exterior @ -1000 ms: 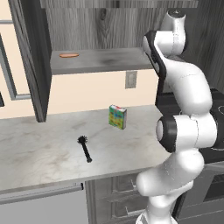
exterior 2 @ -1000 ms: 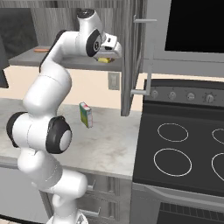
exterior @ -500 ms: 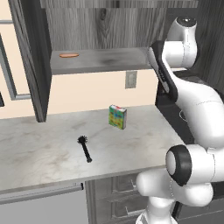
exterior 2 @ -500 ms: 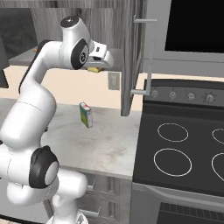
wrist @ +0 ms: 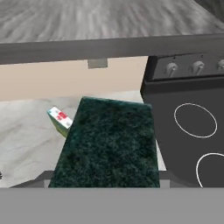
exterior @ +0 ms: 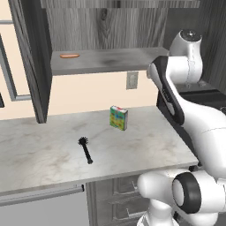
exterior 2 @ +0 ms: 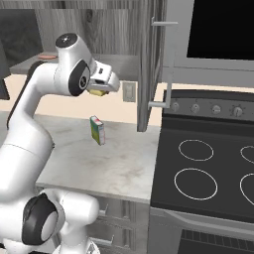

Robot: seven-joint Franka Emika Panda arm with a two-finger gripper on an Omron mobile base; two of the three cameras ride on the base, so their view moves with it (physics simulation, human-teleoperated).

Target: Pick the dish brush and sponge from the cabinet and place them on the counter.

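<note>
One item of the pair, the sponge (wrist: 109,144), is being gripped by the gripper (exterior 2: 101,85), held up in front of the cabinet (exterior: 103,59) shelf edge, well above the counter (exterior: 39,154). In the hand view its dark green scrubbing face is being shown as a coarse, fibrous rectangle; a sliver of the yellow layer is being glimpsed under the hand in the right base view. The dish brush (exterior: 85,149), a thin black stick with a bristly round head, is lying flat on the counter, below and off to one side of the gripper.

To do this step well, the sponge is best carried down over bare marble-patterned slab, kept level so the soft block is not being squeezed out of the fingers, and let go only when it is being pressed lightly against the smooth surface. Room should be left around the small multicoloured box (exterior: 118,117) standing below, and the glossy black stovetop (exterior 2: 208,168) should be avoided.
</note>
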